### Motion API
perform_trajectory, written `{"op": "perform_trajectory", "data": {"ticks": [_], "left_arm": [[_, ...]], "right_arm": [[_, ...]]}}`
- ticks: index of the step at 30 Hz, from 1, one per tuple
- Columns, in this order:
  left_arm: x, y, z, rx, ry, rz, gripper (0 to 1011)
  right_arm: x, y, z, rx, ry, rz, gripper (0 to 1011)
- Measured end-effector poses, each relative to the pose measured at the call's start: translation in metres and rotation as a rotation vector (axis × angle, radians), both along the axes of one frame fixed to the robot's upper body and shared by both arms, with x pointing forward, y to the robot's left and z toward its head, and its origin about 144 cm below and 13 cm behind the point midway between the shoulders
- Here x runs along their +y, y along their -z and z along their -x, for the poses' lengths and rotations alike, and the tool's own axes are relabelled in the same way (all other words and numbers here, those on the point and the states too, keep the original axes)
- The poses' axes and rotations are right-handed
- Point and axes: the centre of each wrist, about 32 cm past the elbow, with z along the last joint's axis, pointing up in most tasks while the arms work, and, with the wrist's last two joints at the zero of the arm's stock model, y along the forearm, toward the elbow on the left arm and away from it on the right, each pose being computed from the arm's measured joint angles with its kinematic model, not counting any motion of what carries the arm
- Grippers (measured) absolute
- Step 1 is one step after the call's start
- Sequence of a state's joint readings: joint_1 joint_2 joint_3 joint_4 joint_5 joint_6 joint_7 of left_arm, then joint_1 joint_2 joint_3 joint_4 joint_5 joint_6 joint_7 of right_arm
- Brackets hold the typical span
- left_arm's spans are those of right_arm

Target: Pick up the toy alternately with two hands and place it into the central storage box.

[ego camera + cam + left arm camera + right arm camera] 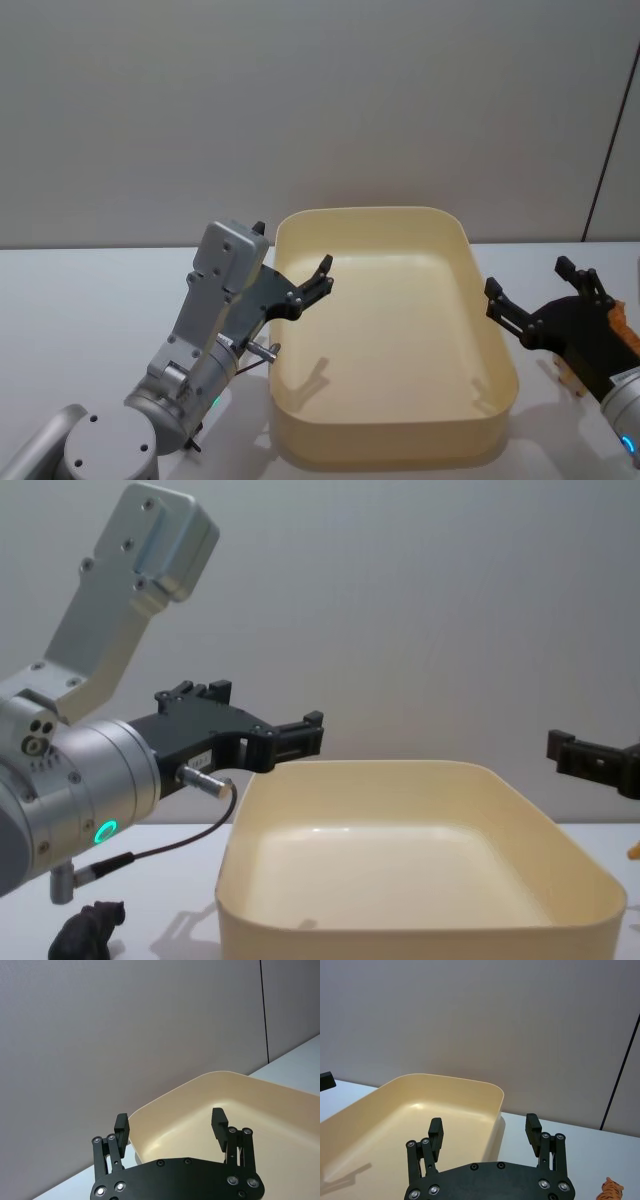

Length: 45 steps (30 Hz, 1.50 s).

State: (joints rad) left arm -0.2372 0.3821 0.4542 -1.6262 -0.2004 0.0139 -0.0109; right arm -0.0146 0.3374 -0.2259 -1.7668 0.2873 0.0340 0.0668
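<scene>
The cream-yellow storage box sits in the middle of the white table. My left gripper hovers open over the box's left rim, holding nothing; in the left wrist view the left gripper faces the box. My right gripper hangs open just right of the box, above an orange tiger toy. In the right wrist view the right gripper is open, with the tiger toy on the table beside it. In the chest view a dark brown animal toy lies on the table left of the box.
A plain grey wall stands behind the table. A black cable loops from the left arm's wrist near the box's left wall. The left gripper and right gripper both hang above rim height in the chest view.
</scene>
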Motion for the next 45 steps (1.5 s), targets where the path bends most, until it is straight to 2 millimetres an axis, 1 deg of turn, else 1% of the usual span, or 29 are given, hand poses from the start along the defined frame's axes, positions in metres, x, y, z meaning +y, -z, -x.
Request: {"op": "perform_trajectory", "data": {"ticks": [45], "left_arm": [[0.0000,0.0000,0.0000,0.000,0.000,0.000,1002]], "right_arm": [[0.0000,0.0000,0.0000,0.000,0.000,0.000,1001]]}}
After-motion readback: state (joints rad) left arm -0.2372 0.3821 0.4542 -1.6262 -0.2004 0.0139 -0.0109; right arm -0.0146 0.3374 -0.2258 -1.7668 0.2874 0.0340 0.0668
